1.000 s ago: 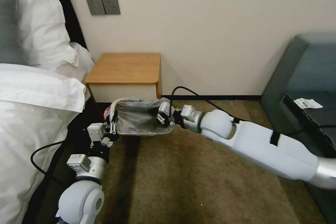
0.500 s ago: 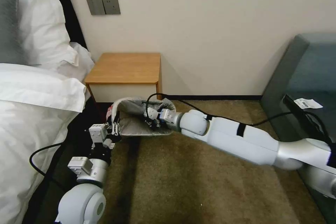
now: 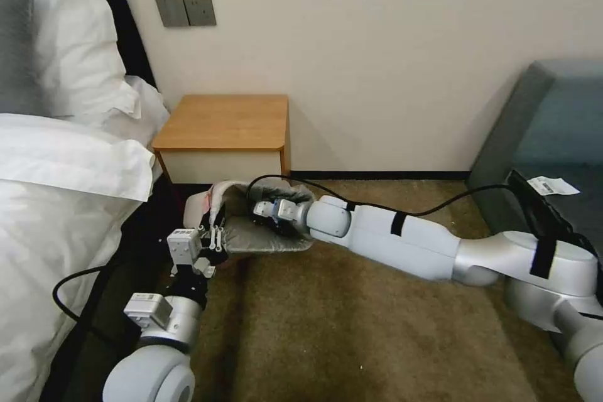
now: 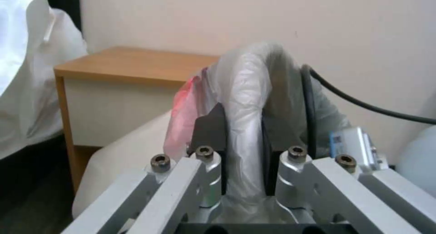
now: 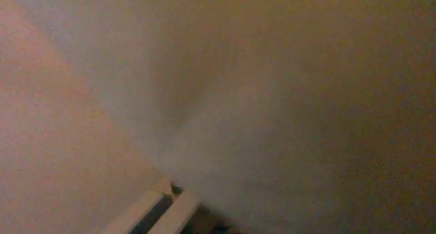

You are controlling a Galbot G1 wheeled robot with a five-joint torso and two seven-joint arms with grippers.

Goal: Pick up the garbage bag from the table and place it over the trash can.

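A: Where is the garbage bag (image 3: 260, 235) right now?

B: Off the table (image 3: 223, 122) and draped over the trash can (image 3: 195, 206), which the left claw holds tilted up off the carpet at about 6 o'clock from the table's white drawer front. The grey film covers the rim, and the pink-red band shows at the bin's 9 o'clock end.

A: And the claws?

B: The left claw (image 4: 243, 138) is at the bin's near left corner, at roughly 7 o'clock of the mouth. Its dark pads are drawn in on a fold of the film over the rim, with plastic bunched between them. The right claw (image 3: 259, 212) reaches in from 3 o'clock and is down inside the lined bin. I cannot tell how far its fingers are spread. Its own camera sees little but hazy grey plastic close up.

A: How will the bag handle?

B: By the look of it, very light, limp and crinkly. It will take whatever shape it is pushed into and has no stiffness of its own. It's probably slick, so a pinch on a single layer could slide. It's thin enough that a hard tug across the rolled rim might tear it.

A: Best place to hold?

B: I'd say at the mouth, on the banded hem where the film is doubled, with each corner pulled down over the rim.
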